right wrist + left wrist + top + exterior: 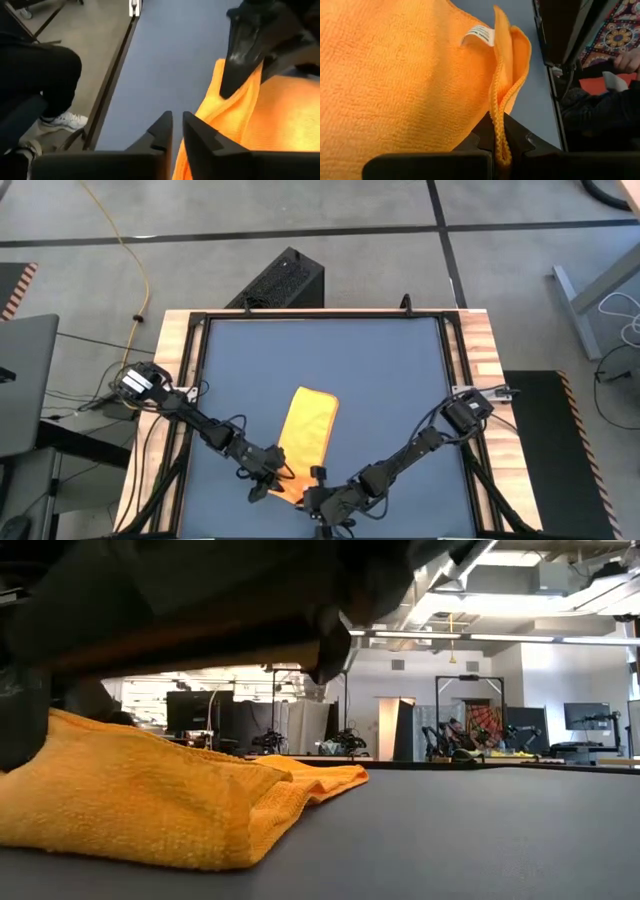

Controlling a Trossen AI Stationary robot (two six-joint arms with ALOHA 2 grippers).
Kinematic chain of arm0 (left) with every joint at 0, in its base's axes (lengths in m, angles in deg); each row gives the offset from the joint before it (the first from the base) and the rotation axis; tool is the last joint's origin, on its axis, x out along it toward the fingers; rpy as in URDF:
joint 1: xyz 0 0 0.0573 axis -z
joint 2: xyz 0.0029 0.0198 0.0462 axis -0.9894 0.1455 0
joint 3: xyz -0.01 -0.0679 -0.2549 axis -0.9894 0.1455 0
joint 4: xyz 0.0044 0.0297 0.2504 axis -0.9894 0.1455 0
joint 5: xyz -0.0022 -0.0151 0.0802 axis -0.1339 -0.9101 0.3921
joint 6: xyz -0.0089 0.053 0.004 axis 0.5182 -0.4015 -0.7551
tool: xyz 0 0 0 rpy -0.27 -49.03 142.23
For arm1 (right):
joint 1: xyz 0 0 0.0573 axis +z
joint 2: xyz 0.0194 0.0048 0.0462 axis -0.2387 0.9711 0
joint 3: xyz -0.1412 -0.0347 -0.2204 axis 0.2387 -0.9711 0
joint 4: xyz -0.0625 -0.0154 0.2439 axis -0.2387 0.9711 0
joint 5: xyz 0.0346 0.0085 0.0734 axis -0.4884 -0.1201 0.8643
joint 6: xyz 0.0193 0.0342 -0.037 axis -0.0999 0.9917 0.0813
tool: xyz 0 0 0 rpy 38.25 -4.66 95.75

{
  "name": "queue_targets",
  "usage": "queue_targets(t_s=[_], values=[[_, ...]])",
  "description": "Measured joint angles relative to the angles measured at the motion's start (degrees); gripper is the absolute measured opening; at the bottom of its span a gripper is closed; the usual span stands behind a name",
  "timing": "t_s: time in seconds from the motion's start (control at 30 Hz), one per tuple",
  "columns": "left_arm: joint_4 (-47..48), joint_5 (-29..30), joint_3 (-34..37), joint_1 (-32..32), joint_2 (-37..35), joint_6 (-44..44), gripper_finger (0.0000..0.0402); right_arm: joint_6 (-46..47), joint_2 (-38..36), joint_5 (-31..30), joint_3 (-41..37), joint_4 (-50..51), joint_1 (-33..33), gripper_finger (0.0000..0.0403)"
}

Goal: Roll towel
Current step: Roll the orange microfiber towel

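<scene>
Soft, light, limp yellow towel lies folded at the near edge of the blue counter; left hand clenched on its hem, right hand nearly closed beside it, gripping nothing; best grasped by the near corners.

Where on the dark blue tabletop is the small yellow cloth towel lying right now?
In the high view, the small yellow cloth towel lies slightly left of centre near the table's front edge, its near end between the left gripper and right gripper.
</scene>
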Motion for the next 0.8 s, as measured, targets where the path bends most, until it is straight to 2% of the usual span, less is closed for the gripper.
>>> queue_targets(t_s=[0.2,0.53,0.67,0.8], values=[[0.4,0.0,0.0,0.7,0.0,1.2,0.0000,0.1,1.1,1.2,0.0,0.4,0.0,0.0011],[1.9,-5.6,0.3,0.9,-1.7,-1.7,0.0026,9.3,3.3,0.7,-0.1,5.2,-2.7,0.0019],[8.9,-8.8,0.6,1.2,-6.4,-1.5,0.0038,11.1,3.6,2.9,-0.1,4.2,-3.7,0.0017],[20.6,-7.0,0.7,1.8,-13.0,-3.0,0.0036,14.8,3.5,9.0,-0.1,4.0,-5.3,0.0019]])
